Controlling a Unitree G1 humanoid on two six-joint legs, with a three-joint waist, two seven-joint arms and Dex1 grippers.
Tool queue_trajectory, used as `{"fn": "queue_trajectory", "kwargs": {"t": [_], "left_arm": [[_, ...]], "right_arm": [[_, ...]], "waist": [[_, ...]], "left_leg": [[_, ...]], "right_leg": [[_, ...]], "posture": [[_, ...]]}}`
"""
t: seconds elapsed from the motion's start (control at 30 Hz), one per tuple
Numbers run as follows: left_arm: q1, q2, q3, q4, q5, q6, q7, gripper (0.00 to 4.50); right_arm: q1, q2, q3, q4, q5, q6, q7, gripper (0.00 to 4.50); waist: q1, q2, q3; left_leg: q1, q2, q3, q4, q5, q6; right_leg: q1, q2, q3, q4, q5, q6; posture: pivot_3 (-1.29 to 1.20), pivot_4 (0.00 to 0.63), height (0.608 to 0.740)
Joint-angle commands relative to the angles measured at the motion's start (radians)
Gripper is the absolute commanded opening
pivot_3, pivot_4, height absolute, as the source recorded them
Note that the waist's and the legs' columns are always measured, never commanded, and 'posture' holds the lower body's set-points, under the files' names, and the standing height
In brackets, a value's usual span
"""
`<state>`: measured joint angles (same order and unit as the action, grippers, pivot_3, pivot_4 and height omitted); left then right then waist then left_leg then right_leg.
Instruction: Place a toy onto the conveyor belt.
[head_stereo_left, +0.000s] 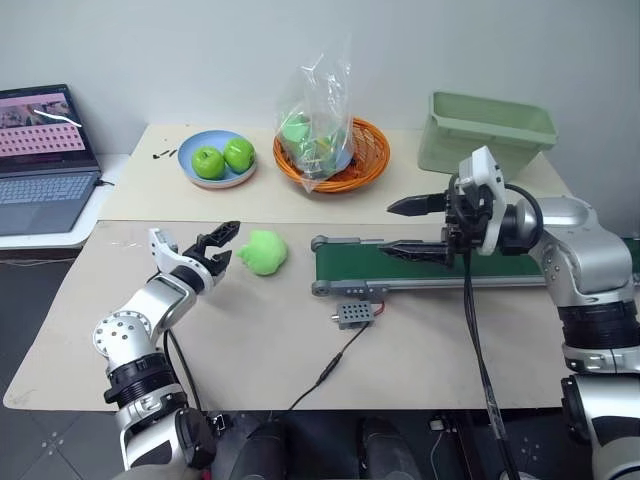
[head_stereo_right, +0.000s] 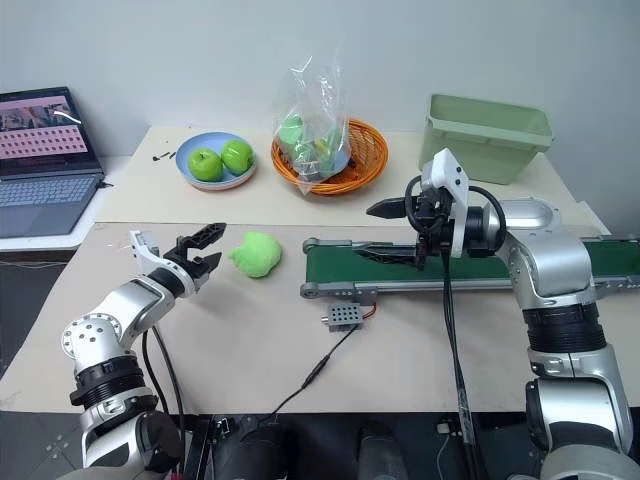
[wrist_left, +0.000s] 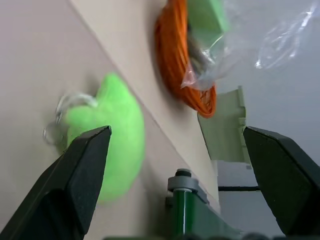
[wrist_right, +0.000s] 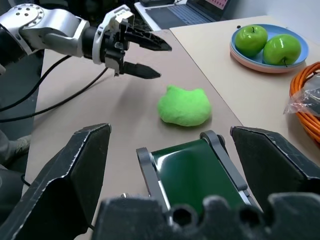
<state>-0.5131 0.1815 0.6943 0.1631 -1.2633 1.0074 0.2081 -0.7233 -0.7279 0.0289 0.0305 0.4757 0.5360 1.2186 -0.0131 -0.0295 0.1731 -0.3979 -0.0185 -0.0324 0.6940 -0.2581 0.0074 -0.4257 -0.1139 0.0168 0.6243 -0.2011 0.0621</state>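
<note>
My left pincer (head_stereo_left: 222, 247) is spread wide, empty, fingers level at centre left of the frame, aimed at the toy (head_stereo_left: 264, 251). The lime plush lies on the bench (head_stereo_left: 260, 350) just beside those fingertips, not touching them, and near the roller end of the conveyor belt (head_stereo_left: 400, 266) to its right. My right pincer (head_stereo_left: 397, 229) hangs released over the belt at centre right, one finger above the other, pointing left toward the toy, nothing between them.
</note>
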Motion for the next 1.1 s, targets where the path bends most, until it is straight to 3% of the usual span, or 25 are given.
{"fn": "queue_trajectory", "kwargs": {"t": [0.03,0.5,1.1], "left_arm": [[-0.010,0.009,0.017,-0.021,-0.046,-0.029,0.037,4.49],[0.013,-0.033,0.008,0.066,-0.087,-0.101,0.136,4.49],[-0.086,0.023,-0.100,0.303,0.090,-0.148,-0.020,4.49]], "right_arm": [[0.002,-0.019,-0.033,-0.034,0.007,-0.011,-0.003,4.50],[0.009,-0.031,-0.031,-0.036,-0.007,-0.016,-0.011,4.50],[0.030,-0.052,-0.045,-0.072,-0.005,0.002,-0.031,4.50]], "waist": [[-0.001,0.000,0.000],[0.002,0.000,0.000],[0.001,0.000,0.000]], "left_leg": [[0.000,0.000,0.000,0.000,0.000,0.000],[0.000,0.000,0.001,0.000,0.000,0.000],[0.000,-0.001,0.005,0.000,0.000,0.000]], "right_leg": [[0.000,0.000,0.000,0.000,0.000,0.000],[0.000,0.000,0.000,-0.001,0.000,0.000],[0.001,0.000,0.000,-0.001,0.000,0.000]], "posture": [[0.00,0.150,0.740],[0.00,0.150,0.740],[0.00,0.150,0.740]]}}
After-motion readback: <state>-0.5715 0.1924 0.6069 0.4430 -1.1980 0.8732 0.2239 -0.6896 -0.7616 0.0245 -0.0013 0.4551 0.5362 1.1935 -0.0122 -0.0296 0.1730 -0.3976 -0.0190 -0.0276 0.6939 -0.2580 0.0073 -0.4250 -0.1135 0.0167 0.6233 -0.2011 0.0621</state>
